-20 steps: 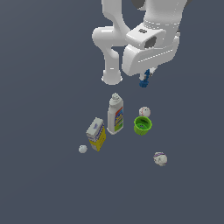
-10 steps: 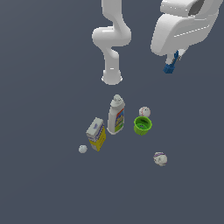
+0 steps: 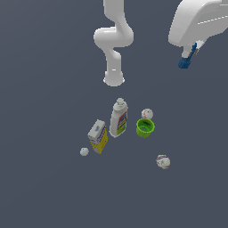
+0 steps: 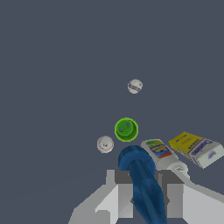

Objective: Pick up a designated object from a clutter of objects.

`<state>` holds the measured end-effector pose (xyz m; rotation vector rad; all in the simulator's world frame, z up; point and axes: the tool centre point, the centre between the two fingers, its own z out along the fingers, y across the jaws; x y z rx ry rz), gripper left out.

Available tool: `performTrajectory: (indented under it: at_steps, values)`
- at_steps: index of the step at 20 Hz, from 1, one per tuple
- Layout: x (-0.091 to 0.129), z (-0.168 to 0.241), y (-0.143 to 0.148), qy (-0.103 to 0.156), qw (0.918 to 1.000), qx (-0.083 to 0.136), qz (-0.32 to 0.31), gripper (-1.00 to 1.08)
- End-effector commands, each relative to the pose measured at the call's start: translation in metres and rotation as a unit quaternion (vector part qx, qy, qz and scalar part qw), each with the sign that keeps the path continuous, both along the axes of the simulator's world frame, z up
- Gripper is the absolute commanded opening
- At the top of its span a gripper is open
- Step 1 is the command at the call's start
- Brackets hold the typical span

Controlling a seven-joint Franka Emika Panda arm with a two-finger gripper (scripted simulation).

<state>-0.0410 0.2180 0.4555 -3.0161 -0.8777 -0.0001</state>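
My gripper (image 3: pixel 187 60) is high above the floor at the exterior view's upper right, shut on the small dark blue cone-like piece (image 3: pixel 183 62). In the wrist view the blue piece (image 4: pixel 141 177) sits clamped between the two grey fingers (image 4: pixel 117 197), wide end pointing away. The rest of the clutter stays far below: a white bottle with a colourful label (image 3: pixel 118 118), a yellow-blue carton (image 3: pixel 98 136) and a green cup (image 3: pixel 145 128).
Three small whitish balls lie around: one beside the cup (image 3: pixel 147 114), one near the carton (image 3: pixel 84 152), one apart at the front (image 3: pixel 163 161). The arm's base (image 3: pixel 114 78) stands behind the bottle. The wrist view shows the cup (image 4: pixel 126 129), bottle (image 4: pixel 162 156) and carton (image 4: pixel 196 148).
The arm has carried the blue piece upward and toward the exterior view's right, away from the clutter. The bottle has tilted slightly; the carton, cup and balls have not moved.
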Motion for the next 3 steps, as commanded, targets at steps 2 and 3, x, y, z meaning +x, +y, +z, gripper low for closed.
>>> performTrajectory:
  at_steps: [2,3]
  values:
    - [0.001,0.0023,0.0021,0.0,1.0,0.0,0.0,-1.0]
    - [0.0011,0.0024,0.0021,0.0,1.0,0.0,0.0,-1.0]
